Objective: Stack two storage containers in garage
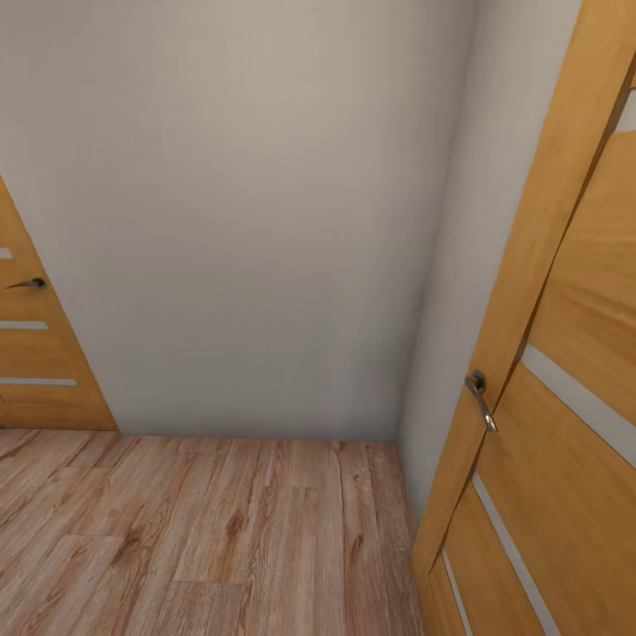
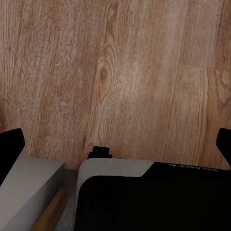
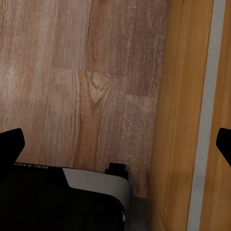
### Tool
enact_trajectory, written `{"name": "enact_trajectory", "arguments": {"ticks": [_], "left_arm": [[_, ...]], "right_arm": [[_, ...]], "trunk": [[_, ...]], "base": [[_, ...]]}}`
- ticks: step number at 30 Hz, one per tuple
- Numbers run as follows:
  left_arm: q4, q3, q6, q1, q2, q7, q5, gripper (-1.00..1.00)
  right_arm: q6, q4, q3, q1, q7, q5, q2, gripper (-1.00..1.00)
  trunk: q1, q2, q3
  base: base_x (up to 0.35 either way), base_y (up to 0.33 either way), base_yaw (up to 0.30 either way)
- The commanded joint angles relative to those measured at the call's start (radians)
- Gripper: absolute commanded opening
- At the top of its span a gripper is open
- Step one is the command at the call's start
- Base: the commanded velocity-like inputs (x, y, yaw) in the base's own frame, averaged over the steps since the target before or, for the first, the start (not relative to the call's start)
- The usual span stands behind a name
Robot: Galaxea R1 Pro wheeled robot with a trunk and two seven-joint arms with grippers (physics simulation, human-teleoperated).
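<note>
Nearest, both wrist views look down past the robot's own dark base (image 2: pixel 154 202) onto light wood-plank floor (image 2: pixel 125 82). The left gripper (image 2: pixel 115 144) has its 2 fingertips (image 2: pixel 10 144) at opposite edges of its picture, so the jaws stand spread wide with nothing between them. The right gripper (image 3: pixel 115 144) reads the same way: fingertips (image 3: pixel 10 144) far apart, jaws spread and empty.

The right wrist view also shows an orange wooden door (image 3: pixel 192 115) with a pale inlaid strip just beside the base on the robot's right. In the head view that door (image 1: pixel 565 371) rises close at the right, its metal lever handle (image 1: pixel 481 399) turned toward the robot. Farther on, a plain pale wall (image 1: pixel 247 221) closes the way straight ahead and meets a second wall at the corner by the door. At far left stands another orange door (image 1: pixel 35 362) with its own handle (image 1: pixel 31 283).

Neither storage container can be placed from here, so no bearing, long axis or nearer arm can be judged. This looks like a hallway corner on the way. Room to move lies over the planks to the left; the right side is tight against the door, and the base risks brushing it when turning.
</note>
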Motion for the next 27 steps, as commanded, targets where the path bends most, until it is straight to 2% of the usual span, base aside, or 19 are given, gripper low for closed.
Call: {"name": "enact_trajectory", "arguments": {"ticks": [1,6,14,27], "left_arm": [[0.005,0.006,-0.007,-0.002,0.0,0.001,0.001,1.0],[0.005,0.006,-0.007,-0.002,0.001,0.001,0.001,1.0],[0.004,0.006,-0.007,-0.002,0.001,0.001,0.001,1.0],[0.005,0.006,-0.007,-0.002,0.0,0.001,0.001,1.0]], "right_arm": [[-0.007,0.004,-0.007,-0.002,0.001,0.01,-0.001,1.0],[-0.007,0.004,-0.007,-0.002,0.001,0.01,-0.001,1.0],[-0.007,0.004,-0.007,-0.002,0.001,0.01,-0.001,1.0],[-0.007,0.004,-0.007,-0.002,0.001,0.01,-0.001,1.0]], "trunk": [[0.001,-0.002,-0.002],[0.001,-0.002,-0.002],[0.001,-0.002,-0.002],[0.001,-0.002,-0.002]], "base": [[0.0,0.0,0.0],[0.041,0.0,0.0],[0.184,0.0,0.0],[0.014,0.0,0.0]]}}
